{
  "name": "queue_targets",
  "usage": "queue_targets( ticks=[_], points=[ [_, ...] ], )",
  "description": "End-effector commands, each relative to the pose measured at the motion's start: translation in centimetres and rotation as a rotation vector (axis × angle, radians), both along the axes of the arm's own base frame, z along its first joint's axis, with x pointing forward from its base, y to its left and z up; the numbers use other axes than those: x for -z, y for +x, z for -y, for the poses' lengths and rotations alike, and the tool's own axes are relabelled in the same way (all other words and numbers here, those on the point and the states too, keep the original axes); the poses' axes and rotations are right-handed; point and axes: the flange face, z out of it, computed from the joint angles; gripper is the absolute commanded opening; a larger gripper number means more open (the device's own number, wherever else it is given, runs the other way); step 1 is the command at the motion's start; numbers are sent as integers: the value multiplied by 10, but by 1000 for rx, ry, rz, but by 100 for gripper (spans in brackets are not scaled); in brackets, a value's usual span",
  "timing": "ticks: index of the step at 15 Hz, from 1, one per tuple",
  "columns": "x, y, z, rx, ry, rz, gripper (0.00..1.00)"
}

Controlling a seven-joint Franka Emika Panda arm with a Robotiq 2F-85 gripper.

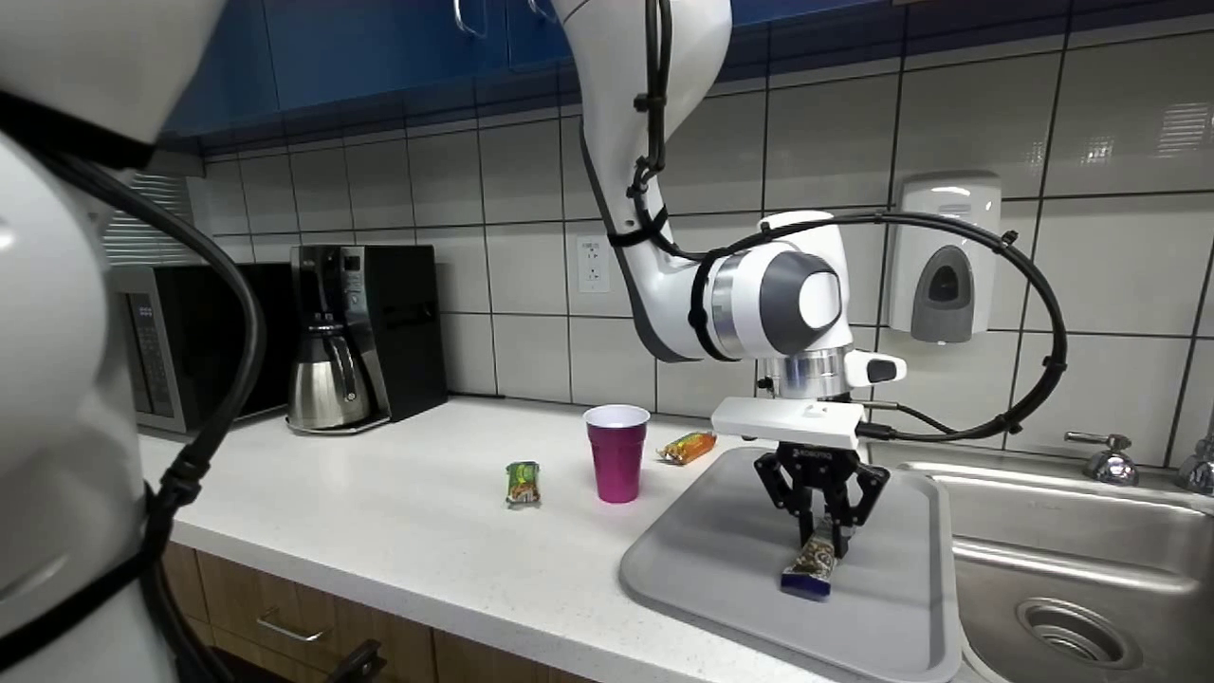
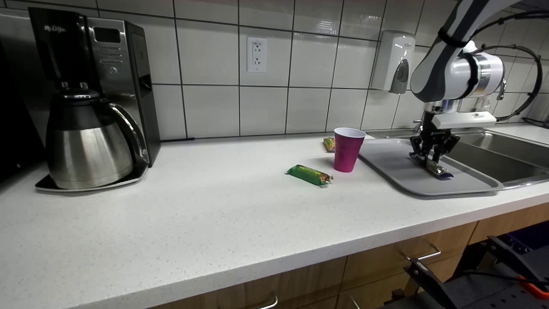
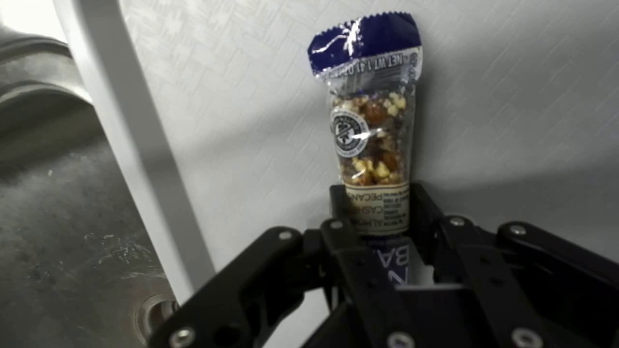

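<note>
Fingers [image 3: 421, 208]: yours are squeezing the nut bar [image 3: 375, 145], one on each long side of it.
Nut bar: you have it between your fingers, down on the tray [image 1: 721, 541]. Its dark blue end sticks out past them, and you can see nuts through the clear wrap.
Tray: gray and flat, with a low rim, right under your fingers.
Sink [image 1: 1005, 598]: shiny metal, to the right of your fingers in an exterior view, just past the tray's edge.
Cup [image 1: 616, 460]: pink outside, white inside, standing up on the counter [image 1: 379, 503], left of your fingers in both exterior views.
Orange snack [image 1: 688, 448]: lying near the tray, left of your fingers in an exterior view and farther back.
Green snack [image 2: 309, 175]: lying on the counter, farther left of your fingers than the cup.
Coffee maker [image 1: 403, 323]: well apart from your fingers, far to their left in both exterior views.
Soap box [image 1: 946, 256]: stuck on the white tiled wall [image 1: 522, 256], up behind your fingers.
</note>
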Motion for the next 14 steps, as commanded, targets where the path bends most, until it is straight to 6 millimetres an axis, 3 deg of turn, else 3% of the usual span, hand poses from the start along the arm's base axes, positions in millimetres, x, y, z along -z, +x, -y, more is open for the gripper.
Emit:
queue_targets(
  ticks=[1,8,14],
  points=[
    [-16,2,-12,-23,19,17,8],
    [-31,6,-37,-65,32,41,8],
    [-40,6,-72,-109,44,44,8]
  ],
)
